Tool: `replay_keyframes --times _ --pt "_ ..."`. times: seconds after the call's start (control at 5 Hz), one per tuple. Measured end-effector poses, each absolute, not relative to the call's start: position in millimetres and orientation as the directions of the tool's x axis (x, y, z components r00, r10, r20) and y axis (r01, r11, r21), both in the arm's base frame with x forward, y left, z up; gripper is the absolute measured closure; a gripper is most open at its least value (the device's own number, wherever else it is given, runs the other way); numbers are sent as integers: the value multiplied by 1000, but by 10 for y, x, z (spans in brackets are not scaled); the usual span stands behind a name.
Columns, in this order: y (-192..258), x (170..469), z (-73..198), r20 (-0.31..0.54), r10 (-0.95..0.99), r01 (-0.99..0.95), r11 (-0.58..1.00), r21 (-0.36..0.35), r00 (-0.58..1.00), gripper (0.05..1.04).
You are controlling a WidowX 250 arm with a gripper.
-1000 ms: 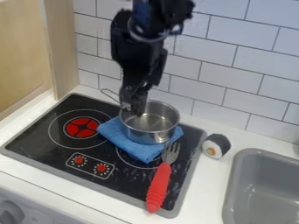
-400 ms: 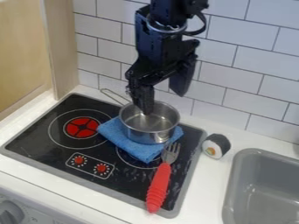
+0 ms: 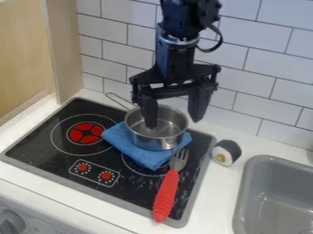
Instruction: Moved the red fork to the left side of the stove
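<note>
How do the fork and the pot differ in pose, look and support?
The fork has a red handle; the pot is plain silver metal. The fork lies flat, tines toward the wall, while the pot stands upright. The fork rests directly on the stove; the pot sits on a blue cloth. Both are on the stove's right half.
</note>
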State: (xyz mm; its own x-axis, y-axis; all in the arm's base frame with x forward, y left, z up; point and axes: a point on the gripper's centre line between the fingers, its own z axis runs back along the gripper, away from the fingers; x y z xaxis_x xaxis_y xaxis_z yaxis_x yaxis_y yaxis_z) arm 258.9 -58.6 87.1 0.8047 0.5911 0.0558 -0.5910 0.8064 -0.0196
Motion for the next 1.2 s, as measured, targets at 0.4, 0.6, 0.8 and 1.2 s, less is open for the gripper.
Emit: replay_keyframes --times 0.4,0.6,0.8,1.2 --pt "-567 2470 731 -23 440 -438 897 64 898 85" --pt "-573 2465 528 -55 407 -398 909 120 912 85" --pt "-601 2487 359 -69 382 -371 919 133 922 85" --pt "-788 2426 149 -69 326 -317 941 120 943 85"
